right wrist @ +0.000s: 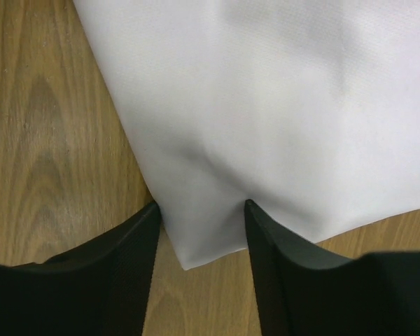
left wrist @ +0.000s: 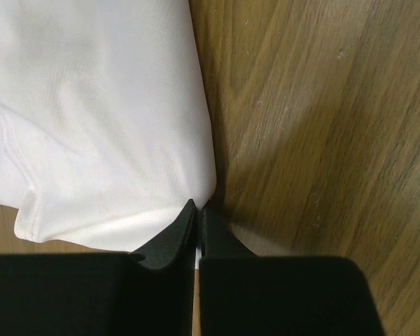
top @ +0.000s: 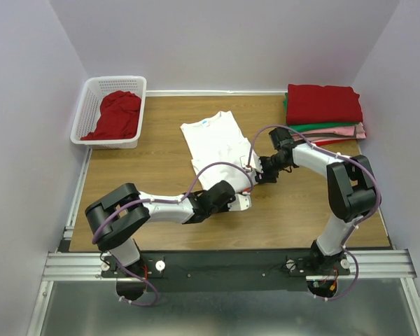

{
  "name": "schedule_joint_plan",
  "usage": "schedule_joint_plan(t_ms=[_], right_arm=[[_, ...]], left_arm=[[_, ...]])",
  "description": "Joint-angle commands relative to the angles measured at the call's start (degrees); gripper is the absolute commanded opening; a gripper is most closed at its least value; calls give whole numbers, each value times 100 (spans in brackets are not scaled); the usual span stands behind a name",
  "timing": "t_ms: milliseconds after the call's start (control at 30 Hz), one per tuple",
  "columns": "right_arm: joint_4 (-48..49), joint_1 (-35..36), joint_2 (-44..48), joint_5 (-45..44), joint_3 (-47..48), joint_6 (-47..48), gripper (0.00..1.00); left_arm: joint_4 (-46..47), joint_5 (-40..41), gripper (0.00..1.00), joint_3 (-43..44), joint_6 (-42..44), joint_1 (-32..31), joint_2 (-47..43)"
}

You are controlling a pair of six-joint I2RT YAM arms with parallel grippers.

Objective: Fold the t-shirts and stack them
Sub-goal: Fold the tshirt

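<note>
Most of the overhead view is taken up by a wooden table [top: 315, 210]. A white t-shirt [top: 213, 140] is spread out roughly in the middle of it, a bit toward the far side, with the blue neck label at its far end and the cloth bunched up some at the near end.

At the far right corner a stack of folded shirts is seen: a red t-shirt [top: 323, 103] on top, a green one [top: 322, 127] under it, then a pink one, and another red one at the bottom. At the far left a white lattice basket [top: 84, 112] is parked, with a crumpled red shirt [top: 117, 115] dumped inside.

Both arms are reached in toward the near right part of the white shirt. The left gripper [left wrist: 198, 206] is pinched together on the shirt's edge right at a corner, with a sliver of white cloth caught between the tips. The right gripper [right wrist: 201, 204] is held with its fingers apart, set down on either side of another corner of the same shirt, the cloth lying between them, not squeezed.
</note>
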State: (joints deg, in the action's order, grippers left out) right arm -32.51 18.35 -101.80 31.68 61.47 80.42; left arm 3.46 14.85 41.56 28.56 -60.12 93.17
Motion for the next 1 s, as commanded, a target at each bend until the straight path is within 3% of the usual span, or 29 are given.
schedule_joint_plan(t_ms=[0, 167, 267, 500, 967], right_arm=[[122, 116, -314, -391, -21, -97, 53], [166, 195, -393, -496, -171, -132, 40], [175, 204, -350, -549, -319, -88, 22], [140, 213, 167, -532, -749, -88, 0], [-835, 213, 1812, -48, -1541, -176, 0]], left_arm=[[-65, -237, 7, -122, 18, 9, -141], [-4, -299, 6, -183, 27, 9, -150], [-4, -351, 5, -227, 53, 9, -167], [40, -729, 1, -368, 159, -9, -369], [-530, -2003, 0, -333, 185, -211, -765]])
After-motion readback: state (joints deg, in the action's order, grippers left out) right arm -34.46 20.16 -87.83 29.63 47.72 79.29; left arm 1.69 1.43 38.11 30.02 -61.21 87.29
